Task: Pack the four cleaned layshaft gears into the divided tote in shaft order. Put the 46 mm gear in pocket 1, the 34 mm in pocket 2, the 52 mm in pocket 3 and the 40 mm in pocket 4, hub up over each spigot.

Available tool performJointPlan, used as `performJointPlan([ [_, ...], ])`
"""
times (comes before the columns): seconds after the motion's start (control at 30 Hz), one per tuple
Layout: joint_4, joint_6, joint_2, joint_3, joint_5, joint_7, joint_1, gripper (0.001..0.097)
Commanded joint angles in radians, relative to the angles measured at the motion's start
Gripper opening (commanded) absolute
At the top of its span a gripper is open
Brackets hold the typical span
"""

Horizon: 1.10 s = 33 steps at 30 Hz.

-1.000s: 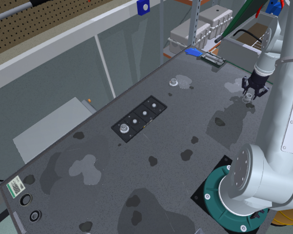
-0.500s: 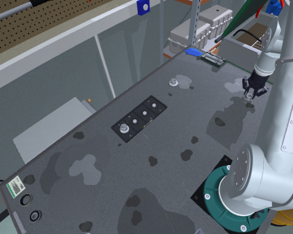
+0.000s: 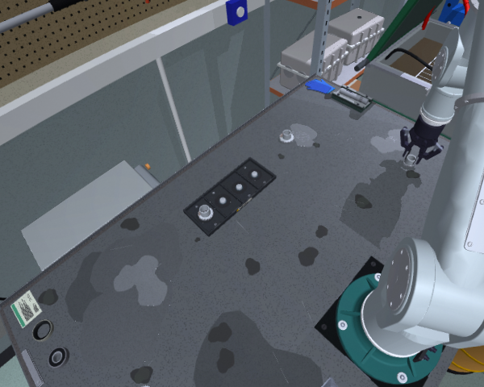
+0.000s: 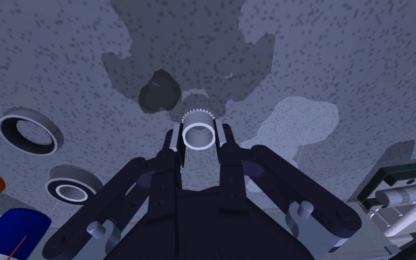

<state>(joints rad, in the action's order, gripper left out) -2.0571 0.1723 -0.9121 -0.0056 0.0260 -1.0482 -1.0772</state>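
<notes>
A small grey gear (image 4: 198, 132) stands hub up on the bench between the two finger pads of my gripper (image 4: 199, 137), which are closed against the sides of its hub, far right of the black divided tote (image 3: 230, 195). The gear (image 3: 409, 161) sits on the table at the far right edge, under my gripper (image 3: 419, 154). The tote lies mid-bench with one gear (image 3: 205, 213) over the spigot of its nearest pocket; the other three pockets show bare spigots. Another gear (image 3: 286, 136) stands loose beyond the tote's far end.
The bench's right edge and my own arm base (image 3: 384, 333) lie close by. Two bearing rings (image 4: 29, 131) (image 4: 72, 190) lie on the bench to one side of the gripper. A blue part (image 3: 319, 86) and a green fixture (image 3: 352, 98) sit at the far corner.
</notes>
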Motion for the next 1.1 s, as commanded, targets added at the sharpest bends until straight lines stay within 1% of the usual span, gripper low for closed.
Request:
performJointPlan([
  [0.0,0.001,0.0,0.0,0.0,0.0,0.0,0.0,0.008],
  [0.2,0.003,0.012,0.009,0.0,0.0,0.0,0.0,0.008],
  [0.67,0.016,0.063,0.047,-0.002,-0.001,-0.001,-0.001,0.008],
  [1.0,0.019,0.073,0.055,-0.002,-0.002,-0.002,-0.001,0.008],
  [1.07,0.024,0.091,0.068,-0.003,-0.002,-0.002,-0.001,0.008],
])
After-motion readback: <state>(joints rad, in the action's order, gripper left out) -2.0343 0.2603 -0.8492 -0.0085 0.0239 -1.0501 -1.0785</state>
